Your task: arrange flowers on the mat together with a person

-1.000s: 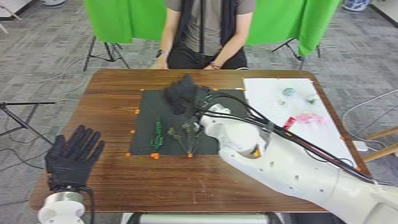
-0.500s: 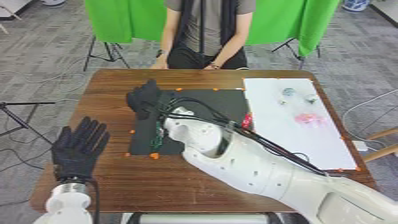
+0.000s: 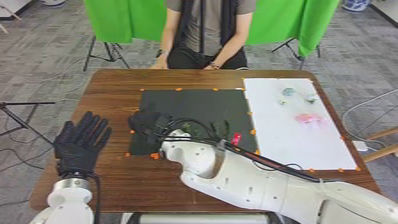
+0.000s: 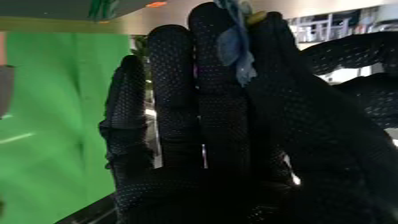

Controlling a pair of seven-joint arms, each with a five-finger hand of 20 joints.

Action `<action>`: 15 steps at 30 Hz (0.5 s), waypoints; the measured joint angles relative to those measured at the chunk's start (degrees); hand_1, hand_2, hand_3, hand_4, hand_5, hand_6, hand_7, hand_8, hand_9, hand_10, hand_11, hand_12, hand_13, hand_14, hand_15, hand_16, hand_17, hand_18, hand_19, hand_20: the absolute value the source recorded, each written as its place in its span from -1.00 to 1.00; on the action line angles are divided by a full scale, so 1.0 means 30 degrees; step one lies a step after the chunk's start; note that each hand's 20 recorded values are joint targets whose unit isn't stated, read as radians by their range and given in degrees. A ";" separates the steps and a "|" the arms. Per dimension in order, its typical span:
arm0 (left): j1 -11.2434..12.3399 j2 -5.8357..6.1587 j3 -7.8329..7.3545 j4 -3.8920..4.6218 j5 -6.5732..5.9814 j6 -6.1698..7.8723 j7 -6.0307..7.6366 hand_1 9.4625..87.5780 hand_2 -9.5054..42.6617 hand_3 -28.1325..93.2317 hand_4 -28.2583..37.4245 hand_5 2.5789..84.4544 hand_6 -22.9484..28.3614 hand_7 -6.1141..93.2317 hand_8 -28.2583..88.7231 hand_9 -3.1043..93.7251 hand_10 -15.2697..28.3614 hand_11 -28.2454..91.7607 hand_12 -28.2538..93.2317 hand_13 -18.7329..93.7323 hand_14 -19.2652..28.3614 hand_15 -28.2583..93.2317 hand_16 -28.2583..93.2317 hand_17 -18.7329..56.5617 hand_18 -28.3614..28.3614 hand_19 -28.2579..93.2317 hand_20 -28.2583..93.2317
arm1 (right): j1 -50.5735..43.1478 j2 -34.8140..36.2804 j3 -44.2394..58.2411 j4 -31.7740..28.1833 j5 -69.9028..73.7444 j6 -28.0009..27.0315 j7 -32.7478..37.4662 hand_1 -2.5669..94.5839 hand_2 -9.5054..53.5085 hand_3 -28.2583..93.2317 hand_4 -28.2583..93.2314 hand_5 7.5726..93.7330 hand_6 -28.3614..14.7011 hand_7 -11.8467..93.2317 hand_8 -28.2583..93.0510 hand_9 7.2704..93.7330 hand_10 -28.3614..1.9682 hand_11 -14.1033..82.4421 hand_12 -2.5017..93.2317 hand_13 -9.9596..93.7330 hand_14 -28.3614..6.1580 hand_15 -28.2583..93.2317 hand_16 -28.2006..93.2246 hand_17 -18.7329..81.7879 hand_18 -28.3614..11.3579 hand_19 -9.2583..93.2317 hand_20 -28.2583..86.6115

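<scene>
In the head view, my right hand (image 3: 149,121) is over the left part of the dark mat (image 3: 200,102). Greenish stems (image 3: 216,130) lie on the mat beyond my forearm. Seen from the right wrist, my right hand (image 4: 222,115) pinches a blue flower (image 4: 234,47) near its fingertips. A green sprig (image 4: 102,9) rests on the mat farther off. My left hand (image 3: 80,144), fingers straight, is beside the mat at the table's left side. My right hand and forearm cover part of the mat's near left area.
On the white sheet (image 3: 293,145) to the right are a pink flower (image 3: 308,118), a pale blue flower (image 3: 289,92) and another small one (image 3: 311,98). The brown table (image 3: 160,187) extends nearer the robot. My right forearm crosses the sheet's near corner.
My right hand has gone left across the mat, then back nearer the robot. The mat's far part and right side are uncovered. My left hand has shifted only slightly.
</scene>
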 measured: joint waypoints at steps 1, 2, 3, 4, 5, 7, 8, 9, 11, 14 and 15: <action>0.0001 0.0012 0.0000 0.0000 -0.0003 0.0002 0.0000 -0.58 0.01 0.69 -1.00 0.15 0.23 -0.64 -0.69 -0.01 0.36 -0.22 -0.44 -0.03 0.46 -0.04 -0.67 -0.59 0.60 0.18 -0.40 | 0.0060 0.0022 -0.0124 0.0000 0.0049 0.0309 0.0191 0.27 -1.00 0.50 -1.00 0.41 0.42 -0.09 -0.65 0.72 0.35 -0.52 -0.16 0.34 0.12 0.35 0.10 -0.17 -0.62 0.56 0.11; 0.0004 0.0020 0.0000 0.0000 -0.0006 0.0002 0.0001 -0.58 0.01 0.69 -1.00 0.15 0.23 -0.64 -0.69 -0.01 0.35 -0.22 -0.44 -0.03 0.46 -0.04 -0.67 -0.59 0.60 0.18 -0.40 | 0.0134 0.0045 -0.0271 0.0000 0.0090 0.0676 0.0390 0.27 -1.00 0.50 -1.00 0.39 0.41 -0.09 -0.66 0.69 0.36 -0.53 -0.18 0.32 0.11 0.36 0.09 -0.17 -0.62 0.56 0.10; 0.0012 0.0023 -0.0002 0.0000 -0.0007 0.0003 0.0001 -0.58 0.01 0.69 -1.00 0.15 0.22 -0.64 -0.69 -0.01 0.35 -0.22 -0.44 -0.03 0.46 -0.04 -0.67 -0.59 0.60 0.18 -0.40 | 0.0222 0.0069 -0.0438 0.0000 0.0145 0.1061 0.0574 0.27 -1.00 0.50 -1.00 0.37 0.41 -0.09 -0.67 0.67 0.36 -0.53 -0.19 0.31 0.11 0.37 0.08 -0.18 -0.62 0.56 0.09; 0.0022 0.0023 -0.0009 0.0000 -0.0008 0.0004 0.0000 -0.57 0.01 0.69 -1.00 0.16 0.21 -0.64 -0.69 -0.01 0.35 -0.22 -0.44 -0.03 0.46 -0.04 -0.67 -0.59 0.60 0.18 -0.40 | 0.0310 0.0095 -0.0594 -0.0001 0.0200 0.1427 0.0721 0.27 -1.00 0.50 -1.00 0.36 0.40 -0.11 -0.67 0.65 0.36 -0.54 -0.21 0.29 0.11 0.38 0.08 -0.19 -0.62 0.56 0.08; 0.0033 0.0023 -0.0022 0.0000 -0.0008 0.0008 -0.0005 -0.57 0.01 0.69 -1.00 0.16 0.21 -0.64 -0.69 -0.01 0.35 -0.22 -0.44 -0.03 0.46 -0.04 -0.67 -0.59 0.60 0.18 -0.40 | 0.0366 0.0118 -0.0668 -0.0013 0.0255 0.1678 0.0779 0.27 -1.00 0.50 -1.00 0.35 0.40 -0.12 -0.66 0.62 0.36 -0.52 -0.23 0.28 0.10 0.39 0.07 -0.19 -0.62 0.56 0.08; 0.0057 0.0021 -0.0058 -0.0001 -0.0001 0.0017 -0.0045 -0.56 0.00 0.69 -1.00 0.17 0.20 -0.63 -0.69 -0.01 0.34 -0.21 -0.45 -0.03 0.46 -0.04 -0.67 -0.59 0.60 0.18 -0.40 | 0.0367 0.0161 -0.0590 -0.0124 0.0341 0.1725 0.0765 0.26 -1.00 0.51 -1.00 0.34 0.40 -0.15 -0.66 0.60 0.37 -0.50 -0.25 0.26 0.09 0.40 0.06 -0.20 -0.62 0.56 0.07; 0.0071 0.0016 -0.0077 -0.0001 0.0012 0.0019 -0.0073 -0.56 0.00 0.69 -1.00 0.17 0.20 -0.63 -0.70 -0.01 0.34 -0.21 -0.45 -0.03 0.46 -0.04 -0.67 -0.59 0.60 0.18 -0.40 | 0.0322 0.0175 -0.0458 -0.0195 0.0343 0.1645 0.0714 0.25 -1.00 0.53 -1.00 0.33 0.41 -0.16 -0.66 0.56 0.37 -0.47 -0.28 0.25 0.09 0.41 0.05 -0.20 -0.62 0.56 0.07; 0.0085 0.0008 -0.0094 -0.0001 0.0027 0.0019 -0.0108 -0.55 0.00 0.69 -1.00 0.17 0.20 -0.63 -0.70 -0.01 0.34 -0.21 -0.45 -0.03 0.45 -0.04 -0.67 -0.59 0.60 0.18 -0.40 | 0.0238 0.0185 -0.0260 -0.0277 0.0342 0.1511 0.0641 0.23 -1.00 0.55 -1.00 0.32 0.42 -0.17 -0.67 0.54 0.38 -0.45 -0.30 0.24 0.09 0.41 0.04 -0.21 -0.63 0.56 0.06; 0.0108 -0.0018 -0.0148 -0.0001 0.0057 0.0019 -0.0191 -0.55 -0.01 0.69 -1.00 0.17 0.20 -0.63 -0.70 0.00 0.34 -0.21 -0.45 -0.03 0.45 -0.04 -0.67 -0.59 0.60 0.18 -0.40 | 0.0041 0.0216 0.0135 -0.0491 0.0316 0.1114 0.0481 0.22 -1.00 0.58 -1.00 0.31 0.43 -0.19 -0.68 0.50 0.37 -0.40 -0.34 0.23 0.09 0.42 0.03 -0.22 -0.63 0.56 0.06; 0.0127 -0.0081 -0.0222 -0.0001 0.0087 0.0024 -0.0282 -0.55 -0.01 0.69 -1.00 0.17 0.20 -0.63 -0.70 0.00 0.34 -0.21 -0.45 -0.03 0.46 -0.04 -0.67 -0.59 0.60 0.18 -0.40 | -0.0156 0.0293 0.0363 -0.0803 0.0186 0.0581 0.0286 0.19 -1.00 0.62 -1.00 0.29 0.43 -0.21 -0.72 0.45 0.33 -0.34 -0.42 0.22 0.05 0.43 0.01 -0.23 -0.63 0.55 0.05; 0.0127 -0.0089 -0.0222 -0.0001 0.0087 0.0025 -0.0288 -0.55 -0.01 0.69 -1.00 0.17 0.20 -0.63 -0.70 0.00 0.34 -0.21 -0.45 -0.03 0.46 -0.04 -0.67 -0.59 0.60 0.18 -0.40 | -0.0194 0.0307 0.0359 -0.0858 0.0132 0.0518 0.0263 0.17 -1.00 0.63 -1.00 0.29 0.44 -0.21 -0.73 0.43 0.31 -0.31 -0.45 0.21 0.05 0.44 0.00 -0.23 -0.63 0.55 0.05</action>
